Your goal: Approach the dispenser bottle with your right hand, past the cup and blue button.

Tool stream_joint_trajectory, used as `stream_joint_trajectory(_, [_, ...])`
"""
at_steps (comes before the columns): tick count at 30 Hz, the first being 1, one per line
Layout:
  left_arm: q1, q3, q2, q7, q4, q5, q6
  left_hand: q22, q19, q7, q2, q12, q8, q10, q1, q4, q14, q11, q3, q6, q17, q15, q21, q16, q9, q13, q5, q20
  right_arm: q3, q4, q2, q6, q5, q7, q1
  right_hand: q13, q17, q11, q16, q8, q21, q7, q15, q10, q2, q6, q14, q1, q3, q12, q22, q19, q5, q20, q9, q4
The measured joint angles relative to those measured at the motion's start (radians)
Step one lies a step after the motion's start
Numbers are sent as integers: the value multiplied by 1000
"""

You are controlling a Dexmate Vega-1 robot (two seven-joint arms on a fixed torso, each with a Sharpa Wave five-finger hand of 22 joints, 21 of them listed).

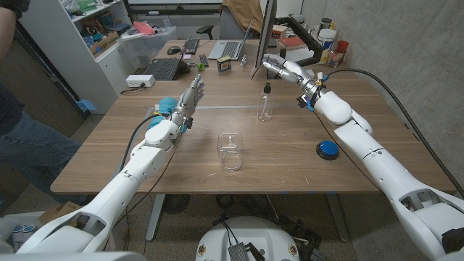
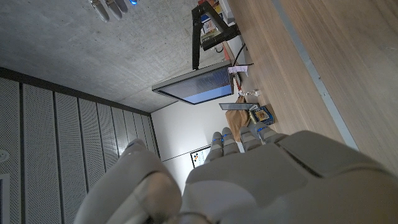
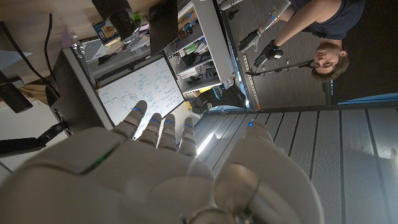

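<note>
A small clear dispenser bottle (image 1: pixel 265 104) with a black pump top stands upright near the table's middle. My right hand (image 1: pixel 281 69) hovers beyond and slightly right of it, fingers extended and holding nothing; the same hand (image 3: pixel 168 168) has its fingers spread in the right wrist view. A clear cup (image 1: pixel 230 151) stands nearer me, left of the bottle. The blue button (image 1: pixel 328 149) lies on the table right of the cup, under my right forearm. My left hand (image 1: pixel 190 98) is raised over the table's left part, fingers straight and empty, and it appears as (image 2: pixel 249 180) in the left wrist view.
A monitor (image 1: pixel 265 32) stands just behind my right hand. Laptops (image 1: pixel 165 68), a keyboard (image 1: pixel 191 46) and small boxes crowd the table's far side. A teal cloth (image 1: pixel 166 105) lies by my left hand. A person (image 1: pixel 18 109) stands at the left edge.
</note>
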Motion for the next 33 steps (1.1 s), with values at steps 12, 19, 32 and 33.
stream_joint_trajectory(12, [-2, 2, -1, -1, 3, 2, 0, 0, 5, -5, 0, 0, 0, 0, 0, 4, 0, 0, -4, 5, 0, 0, 0, 0, 0, 0, 0, 5, -15, -3, -2, 8, -21, 6, 13, 0, 0, 4, 0, 0, -8, 0, 0, -4, 0, 0, 0, 0, 0, 0, 0, 0, 0, 0, 0, 0])
stream_joint_trajectory(19, [-2, 4, -1, -1, 2, 3, 0, 0, 5, -5, 0, 0, 0, 0, 0, 1, 0, 0, -7, 5, 0, 0, -6, 0, 0, 0, 0, 5, -25, 4, -1, 8, -44, 12, 25, 0, 0, 3, 0, 0, -8, 0, 5, -4, 0, 0, -5, 0, 0, 0, 0, -3, 0, 4, 0, 0])
stream_joint_trajectory(32, [0, 4, 5, 1, -6, 4, 1, 0, 5, -5, 0, 0, 0, 0, 0, 1, 0, 0, -7, 5, 0, 0, -11, 0, 0, 0, 0, 5, -47, 29, 0, 1, -91, 8, 54, 0, 0, -2, 0, 0, -15, -11, 22, -9, 0, 11, -14, 0, -4, 0, 0, 0, 0, 22, 0, -4])
stream_joint_trajectory(33, [0, 4, 5, 1, -7, 4, 1, 0, 5, -5, 0, 0, 0, 0, 0, 1, 0, 0, -7, 5, 0, 0, -11, 0, 0, 0, 0, 5, -47, 29, 0, 1, -95, 6, 54, 0, 0, -2, 0, 0, -15, -11, 22, -9, 0, 11, -14, 0, -4, 0, 0, 0, 0, 22, 0, -4])
